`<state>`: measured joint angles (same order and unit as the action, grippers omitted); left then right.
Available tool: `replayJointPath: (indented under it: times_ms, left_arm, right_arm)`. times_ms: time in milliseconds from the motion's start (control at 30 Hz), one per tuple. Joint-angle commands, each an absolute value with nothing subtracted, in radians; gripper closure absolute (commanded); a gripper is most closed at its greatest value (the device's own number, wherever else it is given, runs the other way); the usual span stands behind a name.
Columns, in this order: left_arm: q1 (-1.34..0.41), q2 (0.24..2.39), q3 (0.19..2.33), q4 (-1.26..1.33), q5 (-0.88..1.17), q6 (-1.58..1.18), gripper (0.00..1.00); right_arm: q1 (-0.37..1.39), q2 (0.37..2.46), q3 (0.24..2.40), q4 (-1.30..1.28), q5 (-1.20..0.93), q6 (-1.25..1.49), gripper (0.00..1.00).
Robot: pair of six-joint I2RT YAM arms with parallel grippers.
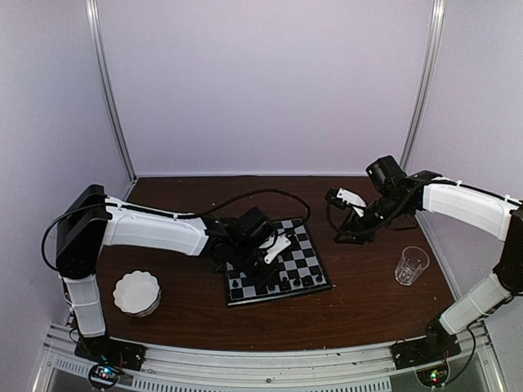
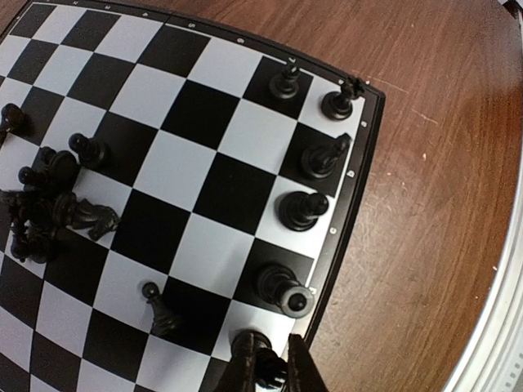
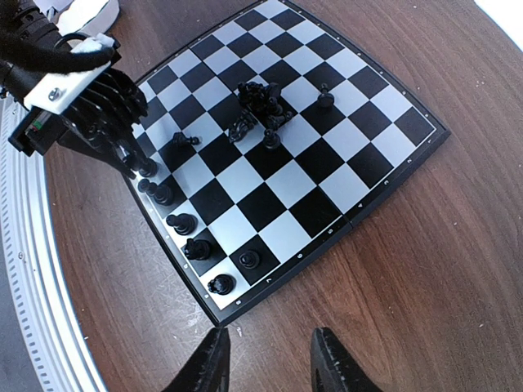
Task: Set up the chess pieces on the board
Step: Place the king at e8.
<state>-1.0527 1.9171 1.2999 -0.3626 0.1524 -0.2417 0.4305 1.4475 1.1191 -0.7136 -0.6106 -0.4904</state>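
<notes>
**Student:** What kind of place is being shown here?

**Tutor:** A robotics lab cell: plain pale walls [image 1: 261, 82] and metal corner posts [image 1: 110, 90] are enclosing a brown table [image 1: 368, 302], while two white-and-black arms [image 1: 155, 230] are standing bolted to an aluminium rail [image 1: 270, 359] along its near edge.

The left arm [image 1: 155, 230] and right arm [image 1: 466, 204] wear smooth white shells between black joints. A thin black cable [image 1: 261, 193] arcs along the left one. The black bases [image 1: 110, 353] carry small green and red lights. The left gripper [image 3: 140, 167] is black and ribbed, with a white plate, one screw and a green board edge. The right gripper [image 3: 265, 363] has rounded black fingers [image 3: 208, 367].
</notes>
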Motion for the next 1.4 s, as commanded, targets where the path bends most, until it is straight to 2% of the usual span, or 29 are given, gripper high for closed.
replayJointPath:
  times_ms: [0, 1367]
  left_arm:
    - [-1.045, 1.93, 1.296, -0.326, 0.14, -0.239, 0.93]
    - [-1.043, 1.951, 1.304, -0.346, 0.182, -0.255, 0.89]
  right_arm:
    - [0.425, 1.456, 1.106, -0.712, -0.62, -0.495, 0.64]
    - [0.425, 1.456, 1.106, -0.715, -0.62, -0.497, 0.64]
